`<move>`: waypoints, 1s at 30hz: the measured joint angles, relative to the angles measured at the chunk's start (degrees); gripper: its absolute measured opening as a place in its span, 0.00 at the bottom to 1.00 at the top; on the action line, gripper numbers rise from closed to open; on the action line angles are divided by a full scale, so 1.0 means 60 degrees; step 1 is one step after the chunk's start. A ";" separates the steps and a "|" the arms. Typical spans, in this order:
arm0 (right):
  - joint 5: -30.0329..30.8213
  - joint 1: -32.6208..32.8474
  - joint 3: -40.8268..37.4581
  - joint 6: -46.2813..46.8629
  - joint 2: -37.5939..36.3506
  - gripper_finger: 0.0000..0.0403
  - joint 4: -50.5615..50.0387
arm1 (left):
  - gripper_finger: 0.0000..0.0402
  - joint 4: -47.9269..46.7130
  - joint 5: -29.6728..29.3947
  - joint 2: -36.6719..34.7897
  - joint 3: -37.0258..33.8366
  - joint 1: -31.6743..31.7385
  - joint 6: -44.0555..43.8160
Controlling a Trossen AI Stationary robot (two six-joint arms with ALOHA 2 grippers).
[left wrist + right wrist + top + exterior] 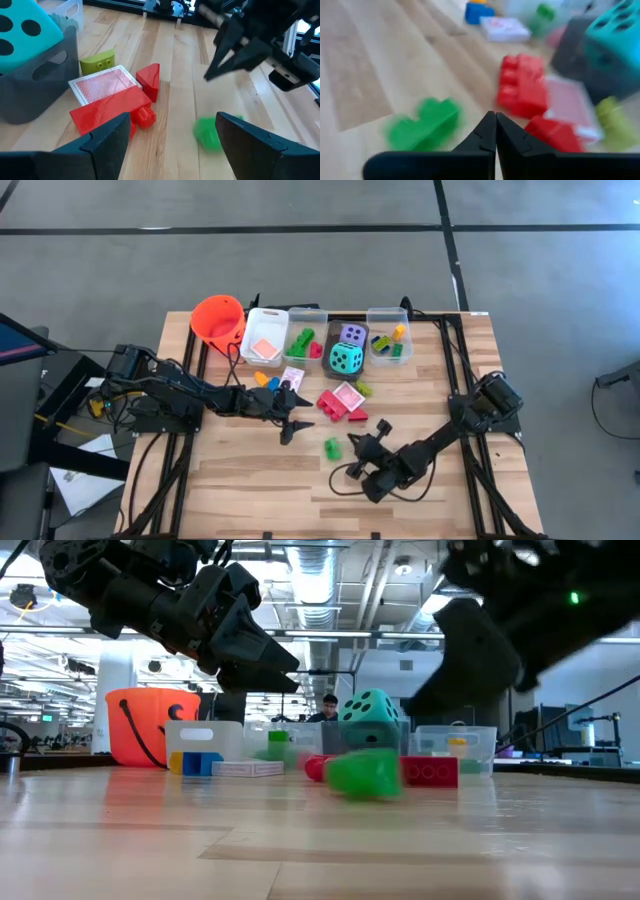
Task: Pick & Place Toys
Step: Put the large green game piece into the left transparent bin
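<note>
Toys sit partly sorted: along the far edge of the table (250,480) the bins (305,320) hold a pink-white card (264,348), green and red bricks, a purple die (351,333), a teal die (346,359) and a few small coloured bricks, so that share looks done to me. What is left lies loose in the middle: a green brick (332,447) by itself, a cluster of red bricks (333,405) with a second card (347,395) and a lime brick (364,388), and nearer the orange bucket (219,320) a third card (291,375) beside small blue and yellow bricks (265,381). My right gripper (353,440) hangs just beside the green brick with its fingers pressed together on nothing (the brick lies clear of the tips in my own wrist view, not between them). My left gripper (296,423) hovers over bare wood on the other side of that brick, fingers spread wide and empty. I judge the task somewhere past its middle, with every loose piece still to lift. Room is generous toward the near edge, where the boards are bare; toward the bins it is crowded, and my two claws stand close across the green brick, so I would mind them meeting there.
</note>
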 joint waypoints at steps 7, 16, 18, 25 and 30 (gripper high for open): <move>0.0470 -0.0317 0.1766 0.1495 -0.0286 0.00 -0.4776 | 0.71 -0.0050 -0.0014 0.0000 0.0000 -0.0003 0.0012; -0.0493 -0.0470 0.1944 0.2087 -0.0328 0.13 -0.4223 | 0.71 -0.1120 0.1419 0.0000 0.0007 -0.0416 0.1080; -0.0493 -0.0391 0.1934 0.2087 -0.0328 0.17 -0.4185 | 0.71 -0.1008 0.1208 0.0000 0.0006 -0.0668 0.1388; -0.0487 -0.0309 0.1934 0.2081 -0.0328 0.30 -0.4157 | 0.71 -0.0610 -0.0218 0.0089 0.0007 -0.1530 0.1996; -0.0487 -0.0348 0.1934 0.1977 -0.0328 0.40 -0.4099 | 0.71 0.0457 -0.0532 0.0893 0.0007 -0.1936 0.1555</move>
